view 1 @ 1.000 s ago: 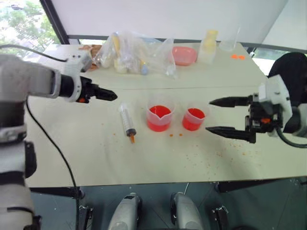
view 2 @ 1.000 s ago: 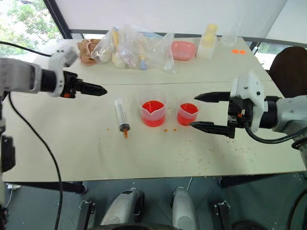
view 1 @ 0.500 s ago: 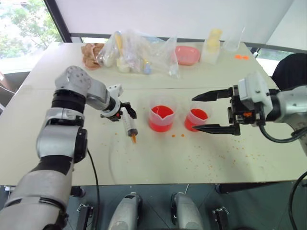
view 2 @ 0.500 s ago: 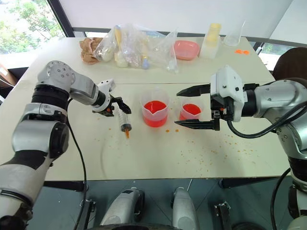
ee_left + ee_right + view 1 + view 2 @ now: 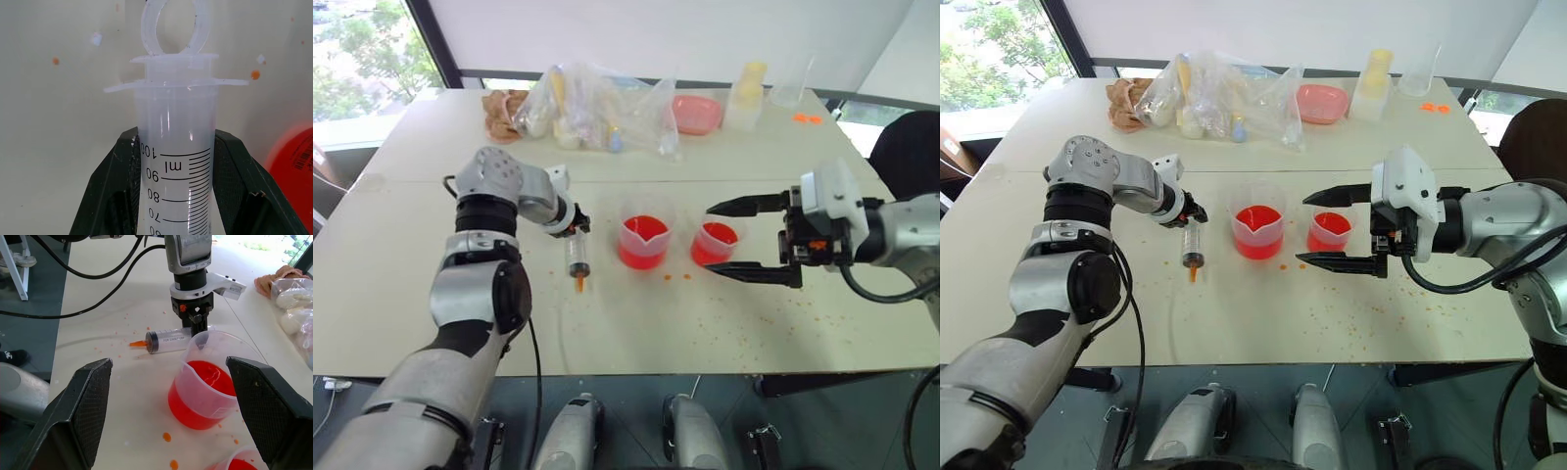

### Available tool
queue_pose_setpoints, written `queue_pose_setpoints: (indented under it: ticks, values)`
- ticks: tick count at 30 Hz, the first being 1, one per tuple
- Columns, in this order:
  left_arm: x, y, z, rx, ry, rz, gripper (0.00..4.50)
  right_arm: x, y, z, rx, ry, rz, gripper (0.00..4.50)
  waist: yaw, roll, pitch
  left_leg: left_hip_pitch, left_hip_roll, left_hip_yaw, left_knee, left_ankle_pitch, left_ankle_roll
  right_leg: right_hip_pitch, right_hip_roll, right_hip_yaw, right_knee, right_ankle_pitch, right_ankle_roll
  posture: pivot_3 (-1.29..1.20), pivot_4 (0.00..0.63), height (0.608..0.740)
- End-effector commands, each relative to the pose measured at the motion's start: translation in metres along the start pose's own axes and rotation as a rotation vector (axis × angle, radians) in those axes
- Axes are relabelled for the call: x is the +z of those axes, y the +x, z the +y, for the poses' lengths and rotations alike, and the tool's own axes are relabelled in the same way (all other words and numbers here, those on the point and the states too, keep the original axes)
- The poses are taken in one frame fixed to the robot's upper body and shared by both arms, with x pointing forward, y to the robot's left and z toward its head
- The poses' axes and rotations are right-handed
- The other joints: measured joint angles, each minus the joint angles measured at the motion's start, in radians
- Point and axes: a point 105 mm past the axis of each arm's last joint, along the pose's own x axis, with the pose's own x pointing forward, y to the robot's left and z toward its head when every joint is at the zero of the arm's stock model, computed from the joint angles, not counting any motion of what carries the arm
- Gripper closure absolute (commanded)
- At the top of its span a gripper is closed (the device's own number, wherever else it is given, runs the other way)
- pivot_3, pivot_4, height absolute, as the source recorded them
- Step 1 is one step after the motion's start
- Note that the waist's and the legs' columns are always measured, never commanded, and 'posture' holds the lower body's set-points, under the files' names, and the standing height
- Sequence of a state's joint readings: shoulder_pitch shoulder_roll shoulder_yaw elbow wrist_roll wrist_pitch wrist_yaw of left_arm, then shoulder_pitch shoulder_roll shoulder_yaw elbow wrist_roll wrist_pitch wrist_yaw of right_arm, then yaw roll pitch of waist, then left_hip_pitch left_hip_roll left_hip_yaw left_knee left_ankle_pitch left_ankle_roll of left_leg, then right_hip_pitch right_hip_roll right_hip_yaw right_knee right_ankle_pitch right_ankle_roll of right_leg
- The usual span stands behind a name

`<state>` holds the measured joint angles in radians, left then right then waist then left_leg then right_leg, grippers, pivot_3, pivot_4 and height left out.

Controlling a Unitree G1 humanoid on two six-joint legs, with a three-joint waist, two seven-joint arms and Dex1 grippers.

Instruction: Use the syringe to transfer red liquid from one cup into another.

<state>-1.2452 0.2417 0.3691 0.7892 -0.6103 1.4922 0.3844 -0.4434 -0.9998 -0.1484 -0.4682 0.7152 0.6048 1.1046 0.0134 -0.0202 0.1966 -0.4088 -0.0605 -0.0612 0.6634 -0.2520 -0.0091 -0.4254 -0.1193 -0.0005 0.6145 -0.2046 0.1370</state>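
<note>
Left gripper (image 5: pixel 1187 212) is clamped around the syringe (image 5: pixel 1192 243) barrel up near the plunger end, and the syringe lies flat on the table (image 5: pixel 1234 313), orange tip toward the robot, just left of the bigger beaker (image 5: pixel 1255 227) of red liquid (image 5: pixel 1254 222). Right gripper (image 5: pixel 1332 227) hangs wide open, above and short of the smaller cup (image 5: pixel 1327 229), holding nothing. Next I'd lift straight up and slow, keep the barrel squared in the fingers so it doesn't pivot, then tip the nozzle down over the liquid. Watch the beaker rim, it's close.
</note>
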Motion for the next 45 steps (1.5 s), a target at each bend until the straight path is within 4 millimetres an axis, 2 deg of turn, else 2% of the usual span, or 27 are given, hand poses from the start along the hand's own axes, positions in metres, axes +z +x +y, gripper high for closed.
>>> queue_pose_setpoints:
  ticks: [1,3,4,5,6,7,9,13,17,21,25,29,36,40,45]
  values:
    - [0.030,-0.028,-0.013,-0.048,0.052,-0.157,3.06,0.008,-0.013,-0.007,-0.078,-0.026,-0.009,0.59,0.000,0.000,0.000,0.000,0.000,0.000,0.000,0.000,0.000,0.000,0.000,0.000,0.000,0.000,0.000,0.00,0.150,0.740]
    - [0.067,-0.070,-0.041,-0.167,0.142,-0.379,3.06,0.012,-0.026,-0.019,-0.164,-0.001,-0.041,0.59,0.000,-0.001,0.001,-0.001,0.000,0.000,0.000,0.000,0.000,-0.001,0.000,0.000,0.000,0.000,0.000,0.00,0.150,0.740]
    - [0.084,-0.098,-0.059,-0.258,0.202,-0.514,3.06,0.016,-0.035,-0.026,-0.219,0.004,-0.063,0.59,0.000,-0.001,0.001,-0.002,0.000,0.000,0.000,0.000,-0.001,-0.002,0.000,0.000,0.000,0.000,0.000,0.00,0.150,0.740]
    - [0.093,-0.118,-0.072,-0.320,0.248,-0.599,3.06,0.018,-0.041,-0.031,-0.254,0.008,-0.078,0.59,0.001,-0.002,0.002,-0.003,0.000,0.000,0.000,0.000,-0.001,-0.003,0.000,0.000,0.000,0.000,0.000,0.00,0.150,0.740]
    - [0.108,-0.153,-0.090,-0.422,0.316,-0.800,3.06,0.021,-0.049,-0.039,-0.316,0.002,-0.092,0.59,0.001,-0.002,0.002,-0.004,0.000,0.001,0.000,0.002,-0.003,-0.004,0.000,0.000,0.000,0.000,-0.001,0.00,0.150,0.740]
    - [0.113,-0.180,-0.100,-0.490,0.396,-0.953,3.06,0.023,-0.057,-0.046,-0.373,-0.006,-0.101,0.59,0.001,-0.001,0.001,-0.005,0.001,0.000,0.000,0.004,-0.006,-0.004,0.000,0.000,-0.002,0.000,-0.001,0.00,0.150,0.740]
    - [0.106,-0.207,-0.113,-0.656,0.486,-1.093,3.06,0.024,-0.071,-0.062,-0.501,-0.043,-0.110,0.59,0.000,0.001,0.000,-0.005,0.001,0.001,-0.001,0.003,-0.007,-0.004,-0.001,0.000,-0.004,0.000,-0.001,0.00,0.150,0.740]
    - [0.089,-0.199,-0.123,-0.825,0.544,-1.119,3.06,0.026,-0.086,-0.091,-0.716,-0.154,-0.115,0.59,-0.001,0.005,-0.002,-0.001,0.002,0.004,-0.002,0.002,-0.006,-0.001,-0.001,0.001,-0.004,0.000,0.000,0.00,0.150,0.740]
    - [0.061,-0.187,-0.140,-0.960,0.701,-1.116,3.06,0.031,-0.083,-0.101,-0.764,-0.235,-0.120,0.59,-0.007,0.004,-0.001,-0.001,0.001,0.004,-0.001,0.000,-0.001,-0.001,0.001,0.001,-0.003,0.000,-0.001,0.00,0.150,0.740]
    - [0.036,-0.159,-0.143,-1.002,0.847,-1.059,3.06,0.050,-0.073,-0.109,-0.786,-0.296,-0.187,0.59,-0.009,0.004,0.000,-0.002,0.001,0.004,0.000,0.000,-0.001,-0.002,0.001,0.002,-0.002,0.000,-0.001,0.00,0.150,0.740]
    - [0.020,-0.133,-0.142,-0.997,0.909,-1.025,3.06,0.057,-0.053,-0.109,-0.774,-0.334,-0.235,0.59,-0.009,0.004,-0.001,-0.001,0.001,0.004,0.000,-0.001,0.000,-0.002,0.001,0.001,-0.002,0.000,-0.001,0.00,0.150,0.740]
    - [0.002,-0.108,-0.138,-0.994,0.969,-0.967,3.06,0.054,-0.030,-0.105,-0.728,-0.327,-0.259,0.59,-0.008,0.004,-0.001,-0.001,0.001,0.004,0.000,-0.001,0.001,-0.001,0.001,0.001,-0.002,0.000,-0.001,0.00,0.150,0.740]
    - [-0.006,-0.095,-0.133,-1.000,0.980,-0.946,3.06,0.043,-0.007,-0.098,-0.644,-0.314,-0.248,0.59,-0.003,0.004,-0.001,-0.001,0.001,0.003,0.000,-0.002,0.002,-0.002,0.001,0.001,-0.002,0.000,-0.001,0.00,0.150,0.740]
    - [-0.008,-0.096,-0.135,-1.008,0.989,-0.947,3.06,0.043,-0.001,-0.095,-0.620,-0.305,-0.252,0.59,-0.004,0.004,-0.001,-0.001,0.001,0.003,0.000,-0.002,0.002,-0.002,0.002,0.001,-0.002,0.000,-0.001,0.00,0.150,0.740]
    - [-0.022,-0.091,-0.135,-1.026,1.044,-0.914,3.06,0.043,0.006,-0.095,-0.606,-0.293,-0.271,0.59,-0.005,0.004,-0.001,-0.001,0.001,0.003,0.000,-0.002,0.002,-0.002,0.002,0.001,-0.002,0.000,-0.001,0.00,0.150,0.740]
